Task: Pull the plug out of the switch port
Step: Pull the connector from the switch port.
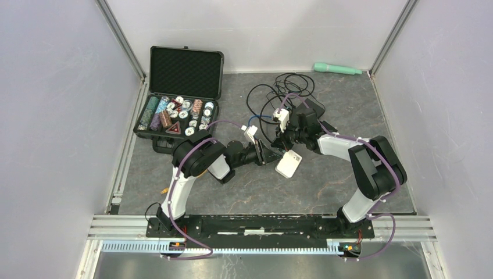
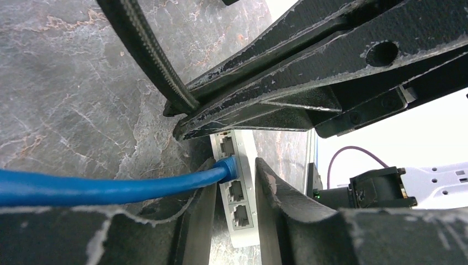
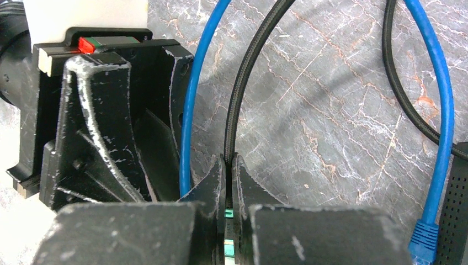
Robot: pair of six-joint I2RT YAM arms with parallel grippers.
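The white switch (image 1: 289, 164) lies on the grey table between the two arms. In the left wrist view its port face (image 2: 238, 207) shows a blue plug (image 2: 230, 167) seated in the second port, with the blue cable (image 2: 83, 187) running off to the left. My left gripper (image 2: 234, 164) straddles the switch, its jaws against both sides; it also shows in the top view (image 1: 268, 154). My right gripper (image 3: 229, 163) is shut on a black braided cable (image 3: 248, 83) just above the switch, and it shows in the top view (image 1: 283, 139).
An open black case of poker chips (image 1: 180, 110) sits at the back left. A green cylinder (image 1: 337, 69) lies by the back wall. Loose black cables (image 1: 285, 87) coil behind the grippers. The blue cable's free plug (image 3: 424, 243) lies by a black perforated box (image 3: 458, 204).
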